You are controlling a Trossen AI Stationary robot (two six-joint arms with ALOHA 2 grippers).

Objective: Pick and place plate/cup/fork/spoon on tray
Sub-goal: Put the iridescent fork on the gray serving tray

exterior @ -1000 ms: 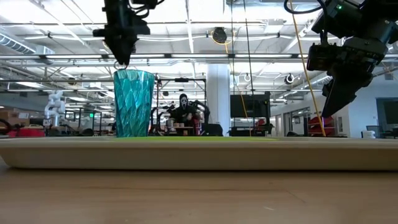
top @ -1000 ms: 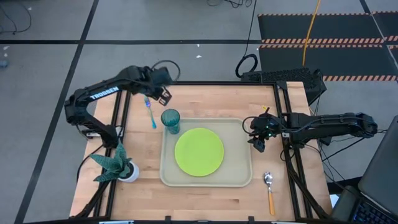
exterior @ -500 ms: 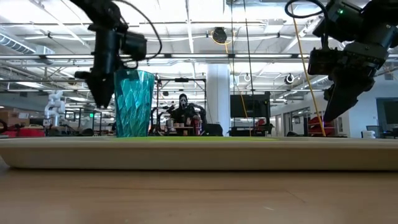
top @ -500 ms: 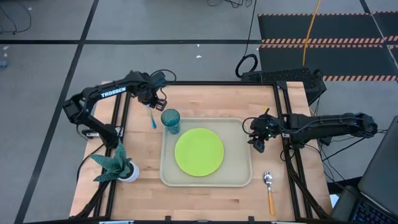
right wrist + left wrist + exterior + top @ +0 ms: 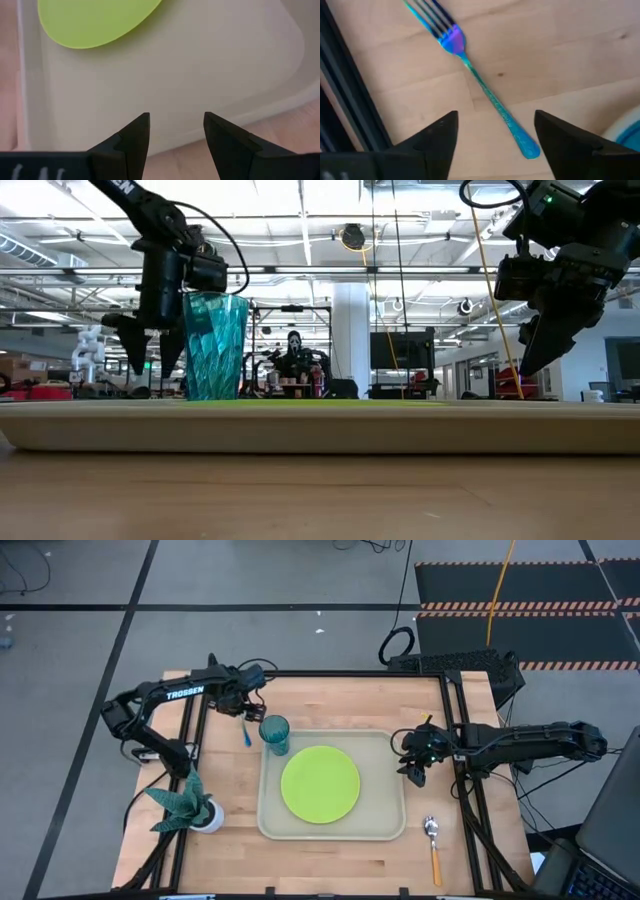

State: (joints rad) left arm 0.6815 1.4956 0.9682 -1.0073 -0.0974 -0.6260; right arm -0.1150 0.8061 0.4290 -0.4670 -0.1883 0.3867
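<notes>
The blue-handled fork (image 5: 485, 92) lies flat on the wooden table, left of the tray, its handle end beside the teal cup (image 5: 274, 734). My left gripper (image 5: 495, 132) hovers open just above it, a finger on either side of the handle without touching; in the low view, my left gripper (image 5: 148, 352) hangs left of the cup (image 5: 214, 345). Cup and lime-green plate (image 5: 320, 784) rest on the beige tray (image 5: 263, 822). The orange-handled spoon (image 5: 433, 845) lies on the table at the near right. My right gripper (image 5: 413, 772) waits open over the tray's right rim (image 5: 260, 112).
A teal leafy plant in a white pot (image 5: 188, 804) stands at the table's near left. Black frame rails run along the table's left (image 5: 190, 730) and right (image 5: 465, 800) sides. Bare wood shows near the table's front edge (image 5: 320, 865).
My left gripper has moved from above the cup toward the table's left edge and down, ending low over the fork. Its fingers, partly open before, now stand apart. The cup, plate, fork and my right gripper have stayed put.
</notes>
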